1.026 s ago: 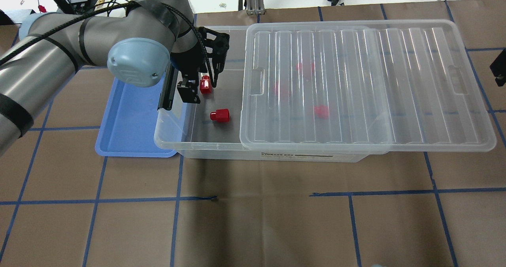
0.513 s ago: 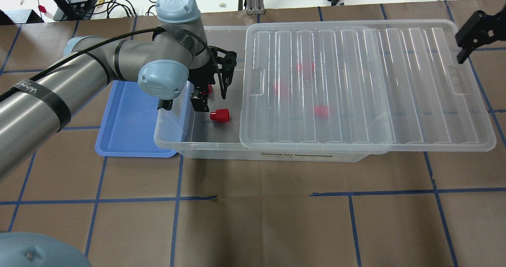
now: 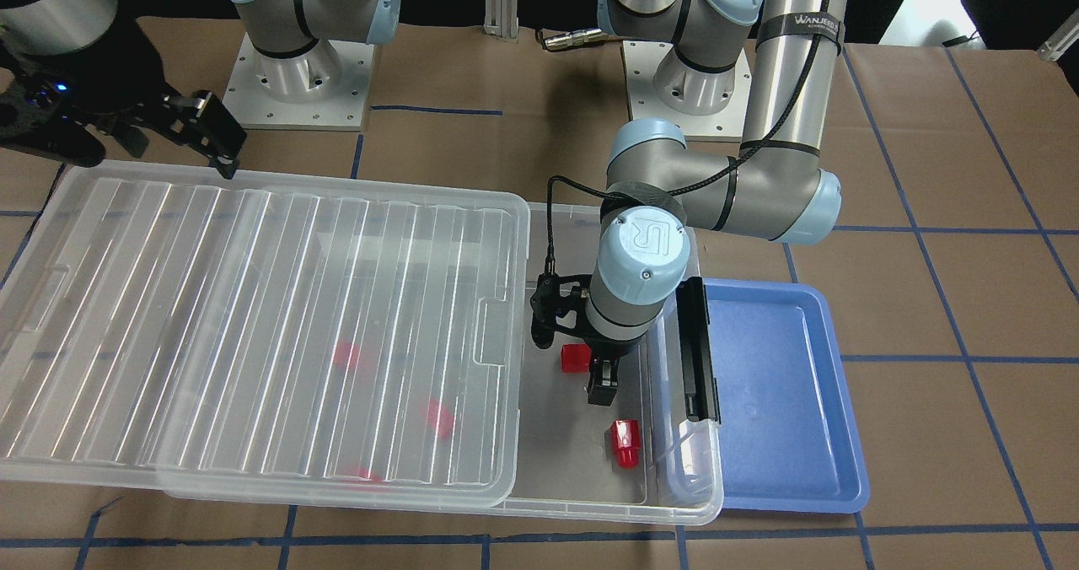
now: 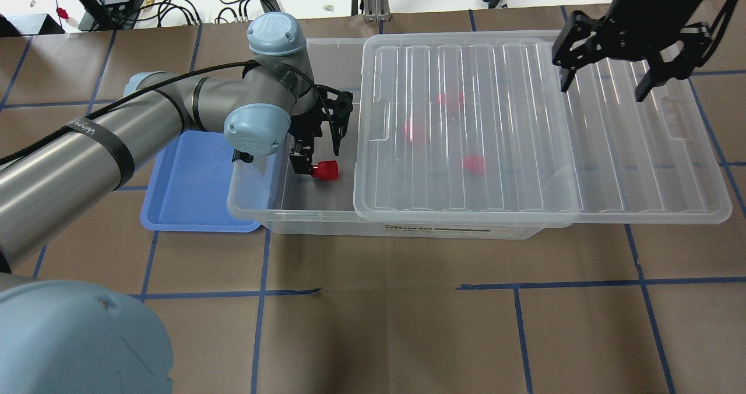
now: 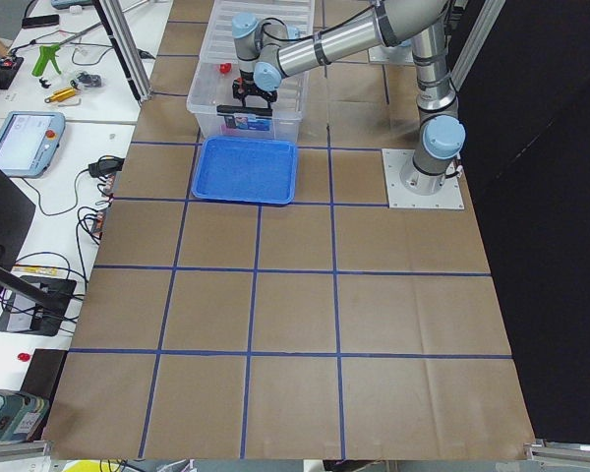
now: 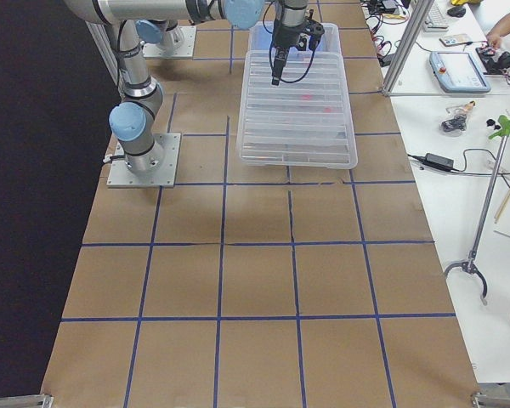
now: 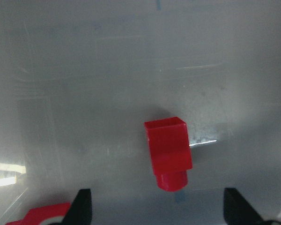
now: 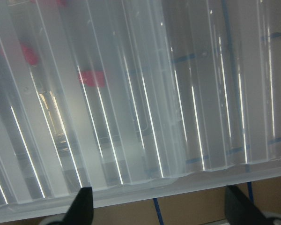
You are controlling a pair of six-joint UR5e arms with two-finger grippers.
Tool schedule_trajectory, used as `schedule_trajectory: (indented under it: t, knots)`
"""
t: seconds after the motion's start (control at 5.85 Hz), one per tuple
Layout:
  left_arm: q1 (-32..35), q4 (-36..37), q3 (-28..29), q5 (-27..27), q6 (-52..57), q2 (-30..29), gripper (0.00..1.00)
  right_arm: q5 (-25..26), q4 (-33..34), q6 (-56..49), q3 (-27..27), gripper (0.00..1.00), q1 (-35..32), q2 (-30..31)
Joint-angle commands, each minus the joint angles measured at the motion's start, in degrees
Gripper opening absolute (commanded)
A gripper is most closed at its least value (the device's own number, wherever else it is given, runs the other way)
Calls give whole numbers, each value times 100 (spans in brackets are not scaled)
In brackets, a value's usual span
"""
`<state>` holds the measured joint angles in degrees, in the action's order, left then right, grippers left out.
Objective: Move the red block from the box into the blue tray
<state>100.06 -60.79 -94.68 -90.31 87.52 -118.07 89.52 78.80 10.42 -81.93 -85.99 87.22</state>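
Red block (image 7: 168, 152) is judged light, rigid and slick, best pinched across the flat cube faces, not the stub; left end effector (image 7: 159, 211) is spread wide, nothing held.

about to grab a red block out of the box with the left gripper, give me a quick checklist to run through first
1. Left gripper open: ok, its fingertips are spread in the wrist view.
2. Red block lined up between the fingertips: ok, it lies about midway.
3. Fingers low enough to close on it: cannot tell.
4. Room around the fingers: not ok, a second block lies right by one fingertip.
5. Blue tray ready beside the box: ok, its visible floor is bare.
6. Right gripper out of the way: ok, it is open over the far end of the lid.
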Motion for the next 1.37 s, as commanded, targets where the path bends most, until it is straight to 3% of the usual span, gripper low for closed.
schedule_trajectory:
  t: [0.0, 0.17, 0.34, 0.51, 0.68, 0.86, 1.2]
  knots:
    - [-4, 128, -32, 5, -16, -172, 96, -146, 3, 311, -51, 100, -164, 14]
    - [5, 128, -59, 5, -16, -242, 90, -119, 12, 294, -129, 100, -216, 41]
    - [31, 128, -59, -4, -16, -251, 75, -110, 21, 286, -130, 100, -217, 41]
    - [31, 128, -68, 5, -16, -278, 51, -110, 21, 268, -130, 100, -217, 23]
    - [31, 128, -68, 5, -16, -304, 39, -102, 21, 277, -130, 100, -217, 23]
    - [31, 128, -59, 14, -16, -296, 17, -93, 21, 285, -139, 100, -225, 23]
    - [-4, 94, 98, 137, -59, -51, 13, -93, 21, 277, -139, 100, -217, 14]
